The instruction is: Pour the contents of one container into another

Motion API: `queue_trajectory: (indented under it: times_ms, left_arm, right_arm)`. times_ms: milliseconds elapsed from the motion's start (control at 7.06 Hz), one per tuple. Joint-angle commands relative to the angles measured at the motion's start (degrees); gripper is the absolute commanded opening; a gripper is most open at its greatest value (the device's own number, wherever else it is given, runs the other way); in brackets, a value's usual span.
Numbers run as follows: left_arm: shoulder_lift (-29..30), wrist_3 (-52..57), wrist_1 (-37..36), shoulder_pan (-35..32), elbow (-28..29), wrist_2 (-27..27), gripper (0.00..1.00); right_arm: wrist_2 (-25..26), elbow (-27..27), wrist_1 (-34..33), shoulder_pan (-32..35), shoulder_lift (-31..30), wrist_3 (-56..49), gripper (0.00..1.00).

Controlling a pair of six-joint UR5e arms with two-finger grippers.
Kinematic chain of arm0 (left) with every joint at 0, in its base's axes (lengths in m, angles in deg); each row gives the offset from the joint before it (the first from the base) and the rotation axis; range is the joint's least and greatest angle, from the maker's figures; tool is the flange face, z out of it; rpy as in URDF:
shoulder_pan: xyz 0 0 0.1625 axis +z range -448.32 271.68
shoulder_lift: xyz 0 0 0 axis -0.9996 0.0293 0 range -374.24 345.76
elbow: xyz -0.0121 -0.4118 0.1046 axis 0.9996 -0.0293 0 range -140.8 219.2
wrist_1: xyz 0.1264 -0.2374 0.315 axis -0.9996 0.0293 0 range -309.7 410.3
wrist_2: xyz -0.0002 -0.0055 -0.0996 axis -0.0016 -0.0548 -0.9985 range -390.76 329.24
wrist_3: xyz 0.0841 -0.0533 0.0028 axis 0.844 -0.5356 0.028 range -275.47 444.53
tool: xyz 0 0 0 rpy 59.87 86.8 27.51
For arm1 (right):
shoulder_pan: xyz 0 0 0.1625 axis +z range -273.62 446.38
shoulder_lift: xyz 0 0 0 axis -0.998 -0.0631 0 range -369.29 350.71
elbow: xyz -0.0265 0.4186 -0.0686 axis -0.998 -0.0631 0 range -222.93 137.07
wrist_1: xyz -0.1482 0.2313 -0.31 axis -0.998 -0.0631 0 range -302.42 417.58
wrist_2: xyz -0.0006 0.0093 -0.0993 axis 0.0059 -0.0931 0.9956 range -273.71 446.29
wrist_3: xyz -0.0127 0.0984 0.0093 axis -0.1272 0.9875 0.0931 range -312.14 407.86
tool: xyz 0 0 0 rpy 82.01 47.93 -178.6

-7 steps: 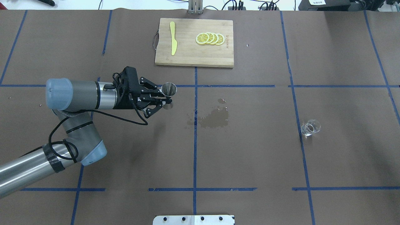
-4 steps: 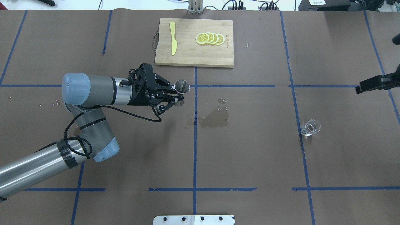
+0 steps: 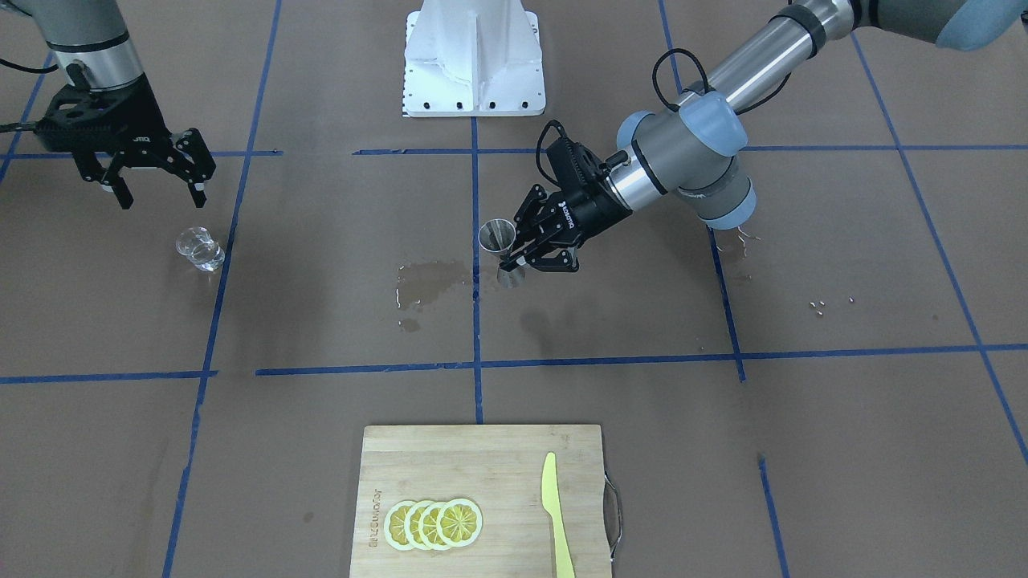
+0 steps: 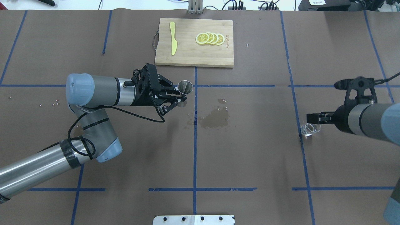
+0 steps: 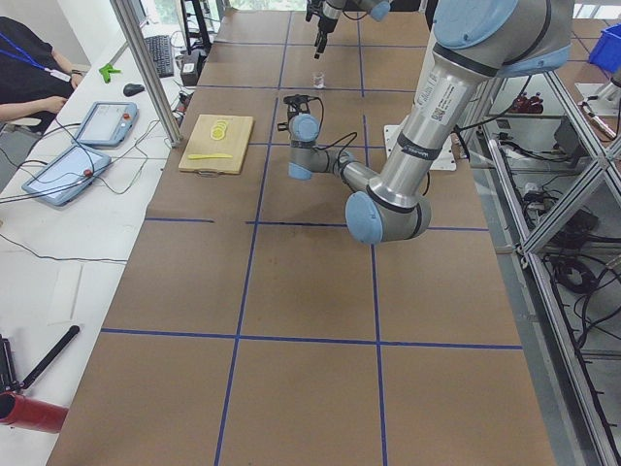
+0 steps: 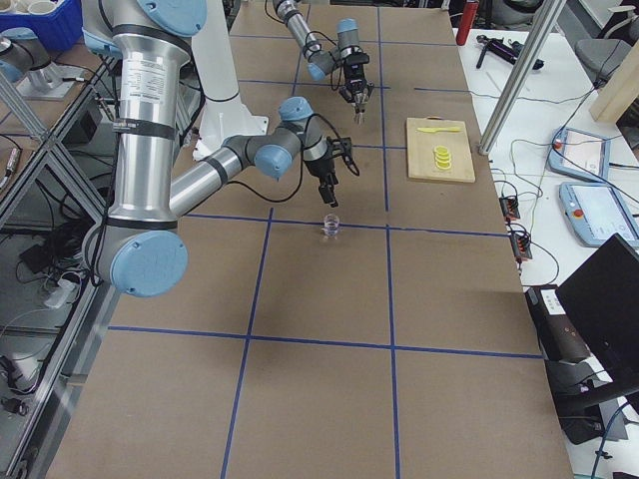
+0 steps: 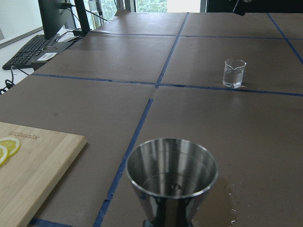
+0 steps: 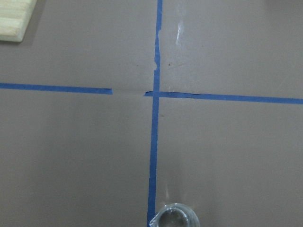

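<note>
The shiny steel jigger (image 4: pixel 185 87) is held upright above the table, left of centre, with my left gripper (image 4: pixel 179 99) shut on its narrow waist. In the front-facing view the jigger (image 3: pixel 498 237) hangs just beside the wet patch. Its empty-looking upper cone (image 7: pixel 171 172) shows at the bottom centre of the left wrist view. The small clear glass cup (image 4: pixel 310 128) stands on the table at the right. My right gripper (image 3: pixel 161 195) hovers open a little above and behind the cup (image 3: pixel 199 247), nothing between its fingers. The right wrist view catches only the cup's rim (image 8: pixel 174 218) at the bottom edge.
A wet patch (image 4: pixel 215 117) darkens the brown paper near the middle. At the far edge lies a wooden cutting board (image 4: pixel 187 53) with lemon slices (image 4: pixel 210 38) and a yellow knife (image 4: pixel 172 37). Blue tape lines cross the table.
My left arm has carried the jigger to the right, toward the centre line. My right arm has come in from the right edge and now hangs over the glass cup.
</note>
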Motion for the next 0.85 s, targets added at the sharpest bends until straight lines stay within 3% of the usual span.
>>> queue_trajectory:
  times_ms: [0, 283, 709]
  left_arm:
    - [0.02, 0.0, -0.02, 0.24, 0.03, 0.0, 0.0]
    - [0.02, 0.0, -0.02, 0.33, 0.03, 0.0, 0.0]
    - [-0.07, 0.09, -0.02, 0.41, -0.06, 0.0, 0.0]
  right_arm:
    - [23.67, -0.91, 10.53, -15.09, -8.27, 7.92, 1.0]
    - [42.57, -6.86, 14.82, -24.07, -8.21, 14.61, 1.0]
    - [54.85, -16.18, 23.45, -26.75, -6.46, 15.69, 0.99]
